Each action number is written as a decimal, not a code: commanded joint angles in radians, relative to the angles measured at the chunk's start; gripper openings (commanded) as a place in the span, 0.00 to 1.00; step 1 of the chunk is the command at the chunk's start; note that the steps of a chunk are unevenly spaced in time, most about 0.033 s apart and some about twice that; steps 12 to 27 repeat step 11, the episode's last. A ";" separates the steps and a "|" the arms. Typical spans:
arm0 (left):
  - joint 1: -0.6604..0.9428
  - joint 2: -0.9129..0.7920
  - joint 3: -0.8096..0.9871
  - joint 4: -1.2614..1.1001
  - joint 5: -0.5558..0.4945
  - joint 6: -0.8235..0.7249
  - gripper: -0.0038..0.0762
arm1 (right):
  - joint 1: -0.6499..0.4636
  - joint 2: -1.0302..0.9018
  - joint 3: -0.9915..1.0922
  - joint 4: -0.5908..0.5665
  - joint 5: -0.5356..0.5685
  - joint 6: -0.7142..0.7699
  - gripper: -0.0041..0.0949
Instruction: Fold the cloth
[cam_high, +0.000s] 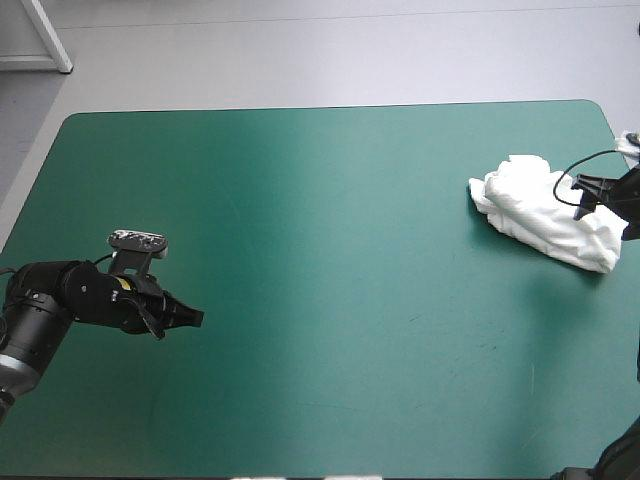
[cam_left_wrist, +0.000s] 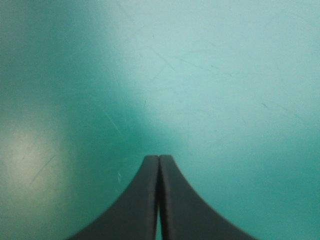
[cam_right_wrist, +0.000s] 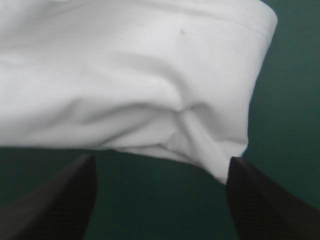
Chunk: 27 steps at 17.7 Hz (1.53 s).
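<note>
The white short-sleeved T-shirt (cam_high: 545, 215) lies as a crumpled heap on the table's teal-green cover (cam_high: 330, 200). It sits close to the table's right edge, nearer the far right corner than the near one. The heap runs at a slant, one end toward the far edge and the other toward the right edge, and its surface is bunched into soft folds.

The right gripper (cam_high: 583, 197) is at the side of the heap that faces the table's right edge. In the right wrist view, this gripper (cam_right_wrist: 161, 159) has its two black fingers (cam_right_wrist: 55, 200) spread wide apart. The T-shirt (cam_right_wrist: 130, 75) fills the space just ahead of them, and a hemmed edge of it shows beyond. A drooping fold of cloth comes down close to one fingertip, but whether they touch cannot be told.

The left gripper (cam_high: 195, 317) is well apart from the T-shirt, near the table's left edge and pointing toward the middle. In the left wrist view, its fingers (cam_left_wrist: 159, 157) are pressed together into one pointed arch, nothing between them, above bare cover.
</note>
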 joint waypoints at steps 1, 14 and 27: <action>-0.003 -0.021 -0.025 -0.006 -0.069 0.000 0.04 | 0.003 -0.191 0.042 0.015 -0.004 -0.016 0.50; -0.003 -0.067 -0.007 -0.017 -0.243 0.003 0.04 | 0.193 -0.709 0.636 0.020 -0.381 -0.091 0.03; -0.003 -0.067 -0.007 -0.017 -0.243 0.003 0.04 | 0.193 -0.709 0.636 0.020 -0.381 -0.091 0.03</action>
